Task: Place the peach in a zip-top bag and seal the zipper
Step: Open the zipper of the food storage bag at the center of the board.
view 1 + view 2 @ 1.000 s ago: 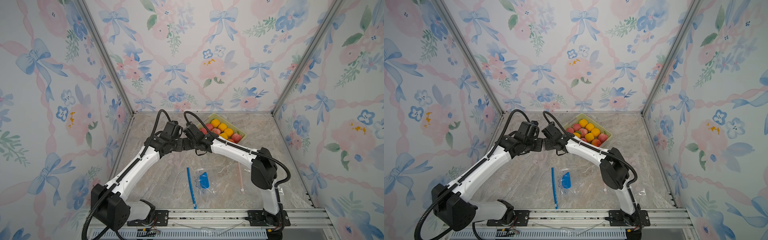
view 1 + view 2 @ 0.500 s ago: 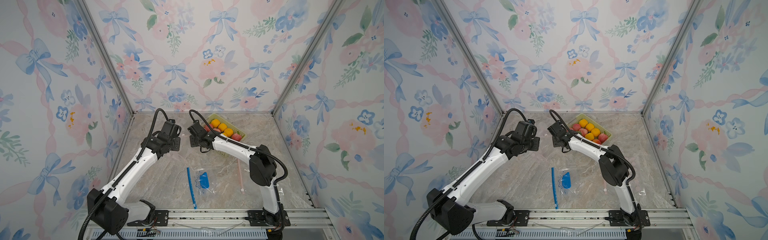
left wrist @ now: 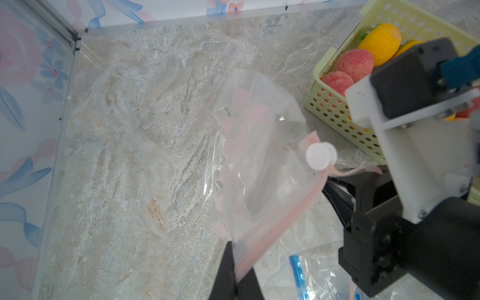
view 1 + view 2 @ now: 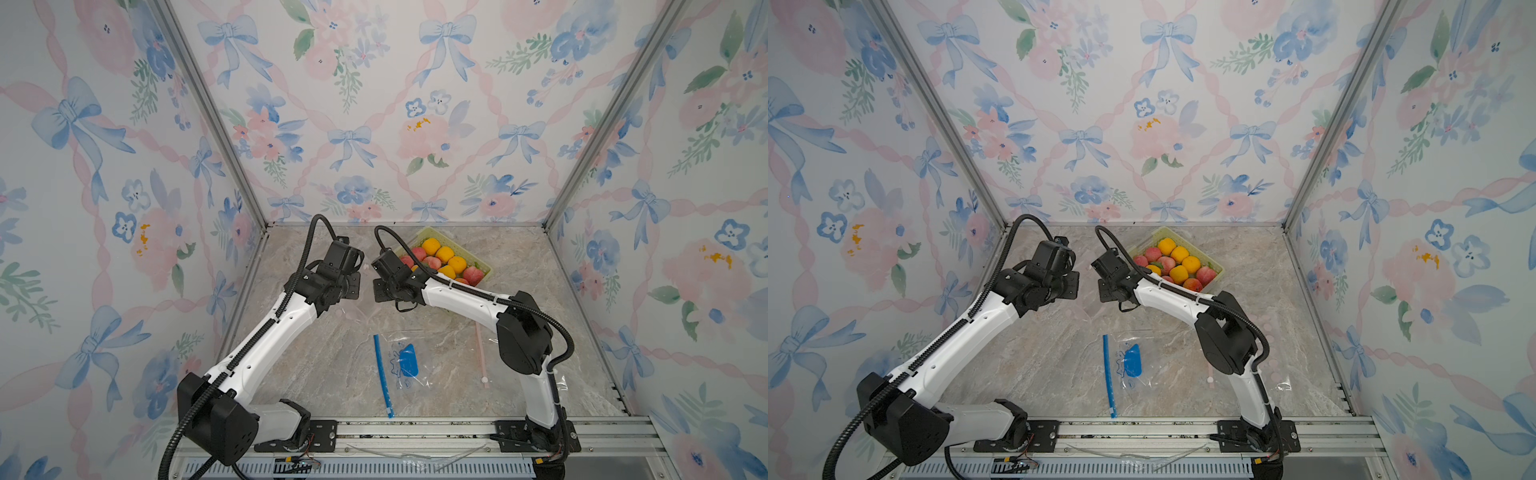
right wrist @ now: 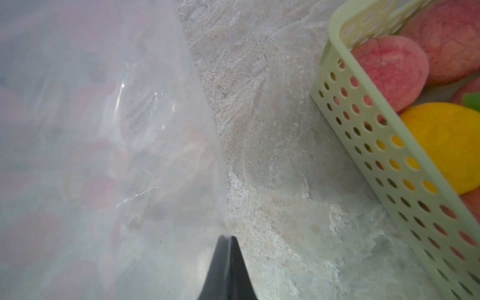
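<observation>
- Zip-top bag (image 3: pixel 259 155) with the pink zipper (image 3: pixel 272 231) hangs stretched between the 2 claws, its mouth held up and its clear body sagging toward the marble table (image 3: pixel 130 161). I cannot tell whether its bottom touches the marble.
- Left claw (image 3: pixel 236 262): the fingers are pressed together on the pink zipper, pinching 1 end of the bag's mouth.
- Right claw (image 5: pixel 226 241): the fingers are closed tight on the bag's edge. In the left wrist view the other end of the zipper runs into its black fingers (image 3: pixel 337 187).
- A white slider (image 3: pixel 320 155) sits on the zipper, close to the right claw's end.
- In both top views the 2 claws face each other just below the middle of the frame. The bag shows there only as a faint clear sheet beneath them (image 4: pixel 355 309).
- Peaches (image 4: pixel 432 262) lie in the pale green basket (image 4: pixel 484 270), just right of the right claw in the top views, mixed with yellow-orange fruit (image 4: pixel 444 252). None is in the held bag.
- A blue-zip bag (image 4: pixel 405 365) lies flat on the table at lower centre of the top views, its blue zipper along its left edge.
- Another pink zipper strip (image 4: pixel 481 357) lies on the table to its right, beside the right arm's elbow.
</observation>
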Motion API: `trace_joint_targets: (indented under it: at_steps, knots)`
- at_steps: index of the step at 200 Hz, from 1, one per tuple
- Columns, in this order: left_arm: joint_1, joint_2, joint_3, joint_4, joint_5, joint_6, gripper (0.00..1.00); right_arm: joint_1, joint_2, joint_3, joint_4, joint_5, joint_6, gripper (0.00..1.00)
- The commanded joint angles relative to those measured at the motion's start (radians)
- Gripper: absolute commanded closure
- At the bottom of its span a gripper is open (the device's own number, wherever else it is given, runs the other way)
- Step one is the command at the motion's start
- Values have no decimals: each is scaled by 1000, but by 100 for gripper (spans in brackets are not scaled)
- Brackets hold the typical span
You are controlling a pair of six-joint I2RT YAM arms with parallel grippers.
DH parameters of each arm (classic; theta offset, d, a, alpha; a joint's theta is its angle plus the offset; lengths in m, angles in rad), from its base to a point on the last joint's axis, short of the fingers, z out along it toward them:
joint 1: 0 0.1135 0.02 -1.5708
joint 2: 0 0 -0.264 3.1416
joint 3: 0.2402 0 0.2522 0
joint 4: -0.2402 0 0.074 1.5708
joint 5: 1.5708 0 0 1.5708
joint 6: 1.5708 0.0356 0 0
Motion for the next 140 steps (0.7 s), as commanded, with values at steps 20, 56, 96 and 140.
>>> trace_joint_targets:
  at_steps: [20,56,96,140]
  knots:
    - [2,-7,-68,78,160,-44,56,-5,-65,-17,25,-61,49,99]
    - [0,-11,-113,117,227,-85,31,-8,-65,-16,22,-64,56,99]
    - [-1,3,-157,138,144,-129,41,-8,-74,-25,23,-69,56,99]
    - [2,-39,-187,182,-8,-194,100,-27,-82,-66,25,-82,88,97]
